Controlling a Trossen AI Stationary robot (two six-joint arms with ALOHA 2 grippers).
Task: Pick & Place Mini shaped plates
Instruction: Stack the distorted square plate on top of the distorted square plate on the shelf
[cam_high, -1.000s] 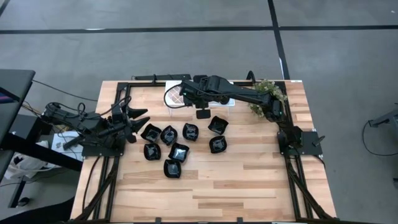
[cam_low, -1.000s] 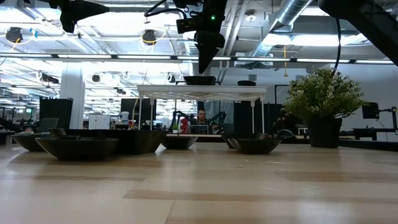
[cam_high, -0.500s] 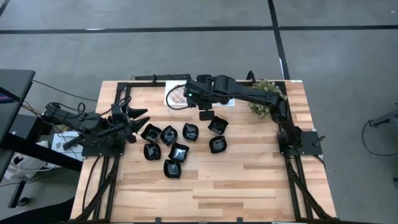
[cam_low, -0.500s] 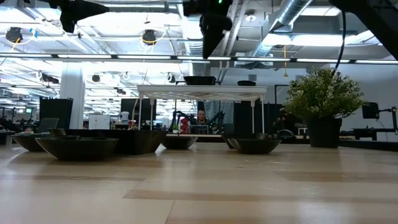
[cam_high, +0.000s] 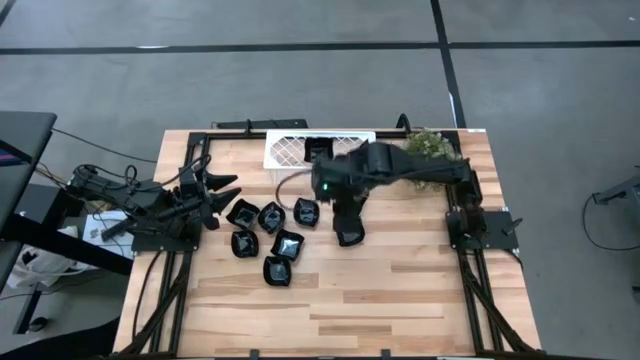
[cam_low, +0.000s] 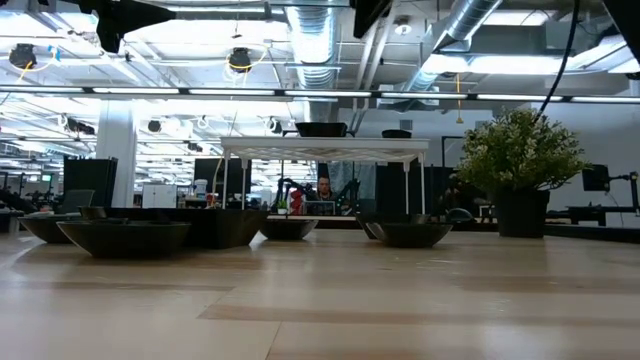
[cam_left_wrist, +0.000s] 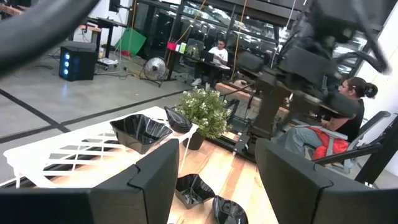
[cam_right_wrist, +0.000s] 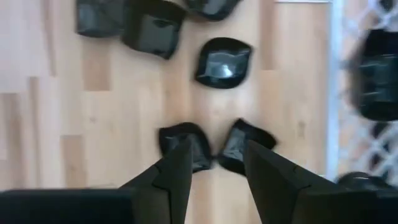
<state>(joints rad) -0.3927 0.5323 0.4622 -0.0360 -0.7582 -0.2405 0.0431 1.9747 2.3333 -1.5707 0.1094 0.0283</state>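
Above the middle of the table (cam_high: 400, 290) we see the right gripper (cam_right_wrist: 214, 158), fingers apart and empty, over two mini shaped plates (cam_right_wrist: 214, 146); others cluster nearby, some on the white tray (cam_high: 285, 150). The left gripper (cam_high: 222, 188) waits parted at the left edge.

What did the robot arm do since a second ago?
The right gripper left the white lattice tray and swung out over the mini shaped plates on the table, jaws open and empty, two plates just below. Two plates sit on the tray. The left gripper stayed parked, open; the plates haven't moved.
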